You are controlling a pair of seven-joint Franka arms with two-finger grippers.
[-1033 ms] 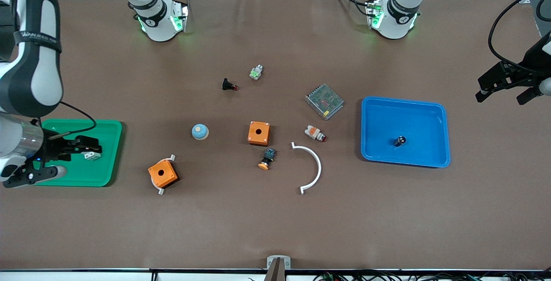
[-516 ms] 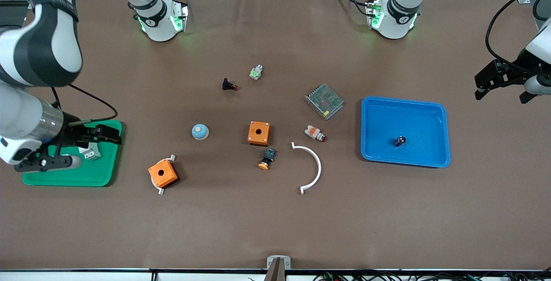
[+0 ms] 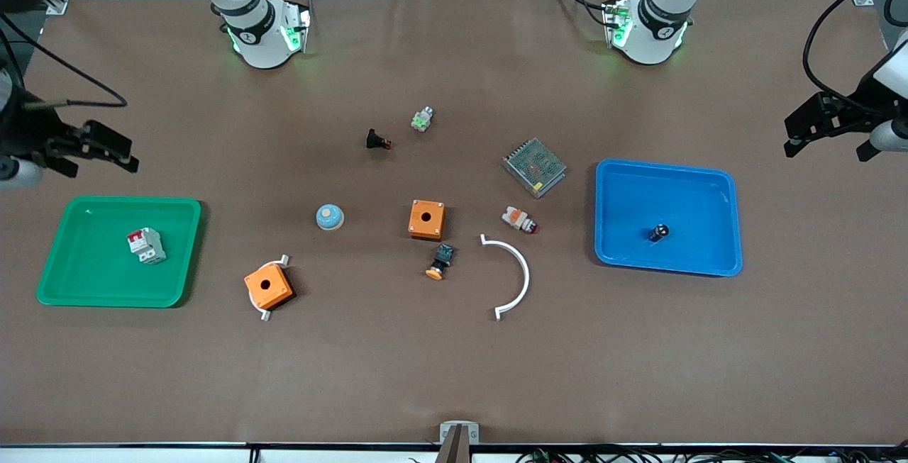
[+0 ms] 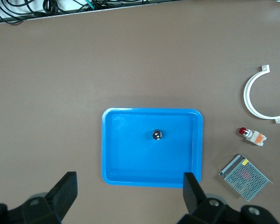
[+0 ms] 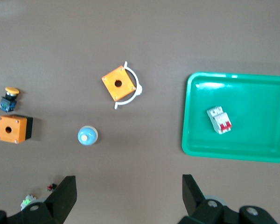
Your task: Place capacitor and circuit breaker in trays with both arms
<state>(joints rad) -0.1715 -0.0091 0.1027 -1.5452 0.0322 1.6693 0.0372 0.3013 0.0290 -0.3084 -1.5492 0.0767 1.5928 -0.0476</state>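
Note:
The circuit breaker (image 3: 145, 245) lies in the green tray (image 3: 181, 250) at the right arm's end of the table; it also shows in the right wrist view (image 5: 220, 120). The capacitor (image 3: 659, 232) stands in the blue tray (image 3: 716, 186) at the left arm's end; it also shows in the left wrist view (image 4: 157, 135). My right gripper (image 3: 99, 158) is open and empty, raised over bare table beside the green tray. My left gripper (image 3: 826, 152) is open and empty, raised over the table's end beside the blue tray.
In the middle of the table lie two orange boxes (image 3: 426, 219) (image 3: 268, 286), a blue dome (image 3: 330, 217), a white arc (image 3: 514, 275), a metal grille box (image 3: 535, 166), a push-button (image 3: 440, 261), a white-orange part (image 3: 518, 220) and a black red-tipped piece (image 3: 377, 140).
My right gripper let go of the circuit breaker in the green tray, then rose and drew back toward the bases. My left gripper barely shifted.

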